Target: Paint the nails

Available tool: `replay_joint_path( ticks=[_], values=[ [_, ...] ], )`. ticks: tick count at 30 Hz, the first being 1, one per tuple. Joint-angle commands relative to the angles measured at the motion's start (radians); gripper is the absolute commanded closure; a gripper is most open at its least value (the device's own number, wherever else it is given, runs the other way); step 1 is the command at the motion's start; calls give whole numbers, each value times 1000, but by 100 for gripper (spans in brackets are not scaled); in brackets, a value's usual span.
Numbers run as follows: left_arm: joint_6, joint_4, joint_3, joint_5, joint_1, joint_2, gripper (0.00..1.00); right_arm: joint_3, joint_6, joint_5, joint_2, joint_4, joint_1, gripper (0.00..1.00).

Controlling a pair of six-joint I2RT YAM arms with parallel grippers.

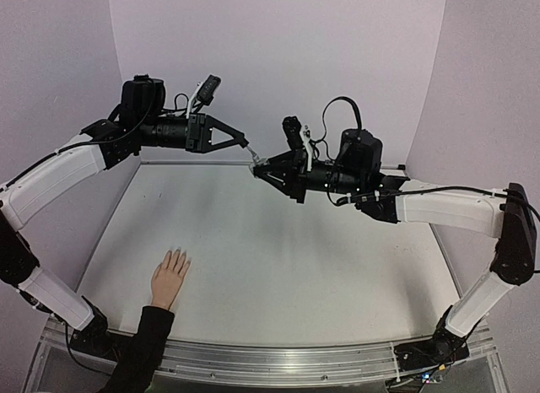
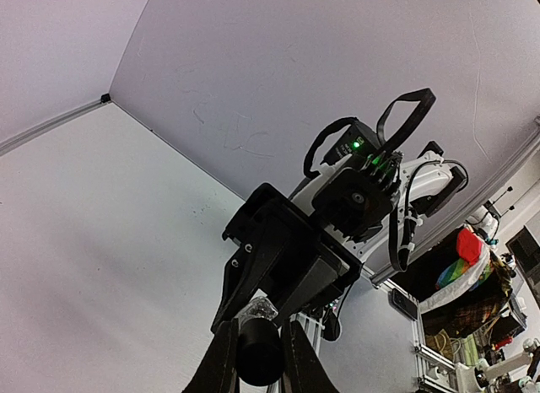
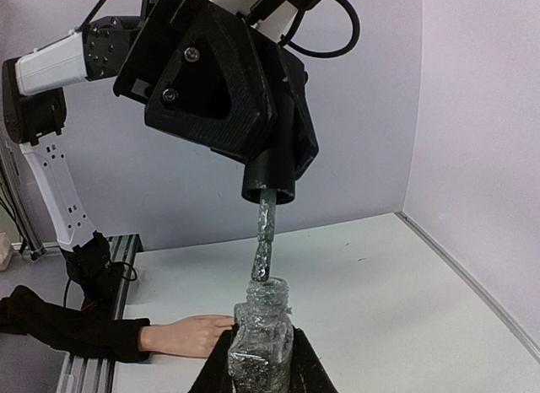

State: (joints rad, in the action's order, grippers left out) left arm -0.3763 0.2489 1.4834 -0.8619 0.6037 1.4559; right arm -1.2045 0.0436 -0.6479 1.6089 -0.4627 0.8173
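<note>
Sleeve nearest; nails lengthwise toward far wall

Two robot arms, the left arm and the right arm, work at one white desk. Each carries one gripper, making two in all: the left gripper and the right gripper. Also counted are one glass bottle, one black cap and one brush. There is one pale mannequin hand in one black sleeve. Its nails are too small to count.
</note>
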Motion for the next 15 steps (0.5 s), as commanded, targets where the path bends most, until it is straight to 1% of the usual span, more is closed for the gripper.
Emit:
replay_joint_path(
  ticks=[1,15],
  values=[
    [-1,-33,12,-8,2,-11,100,-41,-4,2,-4,-60,7,100],
    [19,3,32,-5,2,-2,100,-46,-3,2,0,-62,7,100]
  ],
)
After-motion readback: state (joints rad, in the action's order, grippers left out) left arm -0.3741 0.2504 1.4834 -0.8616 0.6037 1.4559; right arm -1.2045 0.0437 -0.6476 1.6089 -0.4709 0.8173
